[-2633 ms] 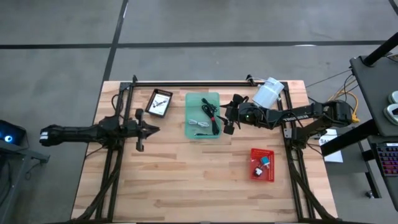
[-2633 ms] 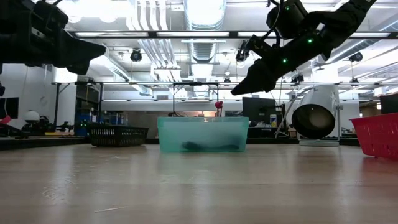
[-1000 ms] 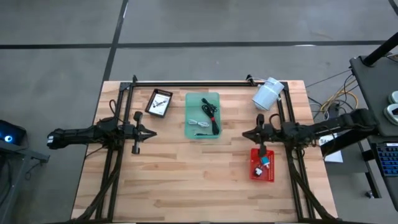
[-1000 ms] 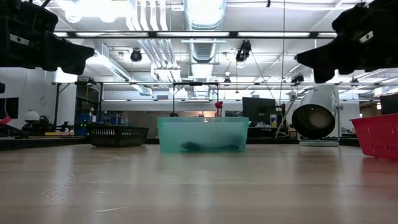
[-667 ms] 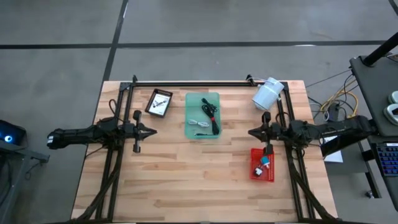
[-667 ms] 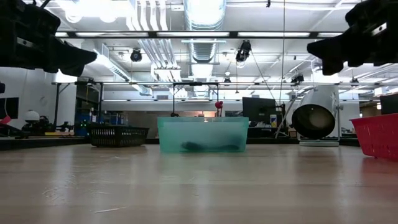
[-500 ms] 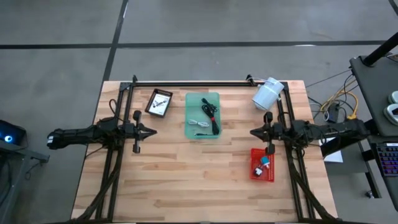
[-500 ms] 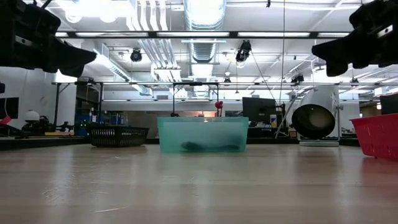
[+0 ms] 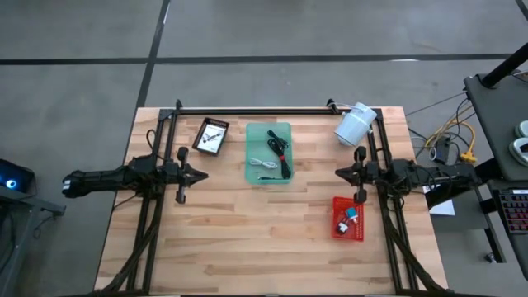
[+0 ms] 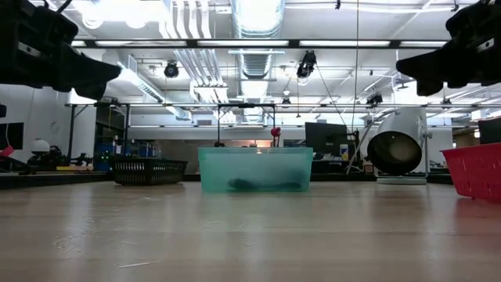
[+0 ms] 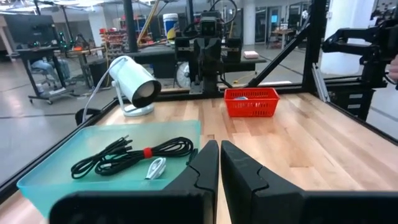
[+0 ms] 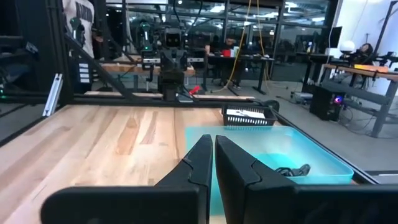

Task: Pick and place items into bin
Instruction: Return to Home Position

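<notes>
The teal bin [image 9: 257, 139] stands at the table's far middle. In it lie a black coiled cable [image 9: 280, 153] and a pale grey cable [image 9: 264, 162]; the left wrist view shows the same black cable [image 11: 134, 155] and grey cable [image 11: 154, 168]. A white packet with dark print [image 9: 213, 134] lies in a black tray [image 9: 200, 145] left of the bin. Small loose items [image 9: 346, 216] lie in a red basket [image 9: 360, 204] at the right. My left gripper [image 9: 202, 173] hovers shut left of the bin, and my right gripper [image 9: 338, 173] hovers shut right of it. Both are above the table, holding nothing.
A white lamp stands on its base at the far right corner. Dark frame rails [image 9: 247, 109] run along the far edge and down both sides. Bare wood [image 9: 247, 231] fills the near half of the table.
My right gripper has drawn back a little toward the table's right edge, now shut and high above the table.
</notes>
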Tool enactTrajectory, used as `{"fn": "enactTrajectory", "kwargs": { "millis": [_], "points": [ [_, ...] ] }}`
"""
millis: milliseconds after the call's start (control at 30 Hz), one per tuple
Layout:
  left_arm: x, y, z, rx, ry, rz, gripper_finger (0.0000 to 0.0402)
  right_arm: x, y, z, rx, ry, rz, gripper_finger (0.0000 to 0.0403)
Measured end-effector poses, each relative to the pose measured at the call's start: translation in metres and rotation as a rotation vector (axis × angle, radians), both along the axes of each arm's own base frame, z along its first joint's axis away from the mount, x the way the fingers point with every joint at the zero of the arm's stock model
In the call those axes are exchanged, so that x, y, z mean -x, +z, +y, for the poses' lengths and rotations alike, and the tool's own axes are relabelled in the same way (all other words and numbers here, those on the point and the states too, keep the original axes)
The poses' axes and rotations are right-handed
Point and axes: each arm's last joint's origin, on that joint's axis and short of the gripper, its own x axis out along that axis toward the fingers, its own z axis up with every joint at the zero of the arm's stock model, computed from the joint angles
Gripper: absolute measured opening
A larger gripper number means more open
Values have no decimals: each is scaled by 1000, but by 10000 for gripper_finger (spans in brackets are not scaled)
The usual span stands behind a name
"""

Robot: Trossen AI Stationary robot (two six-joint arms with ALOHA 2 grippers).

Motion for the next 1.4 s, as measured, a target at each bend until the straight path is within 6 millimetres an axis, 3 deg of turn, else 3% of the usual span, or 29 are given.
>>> {"fn": "enactTrajectory", "kwargs": {
  "millis": [1400],
  "points": [
    [-1,4,0,-22,-3,-55,1,-1,-1,0,21,-1,21,8]
  ]
}}
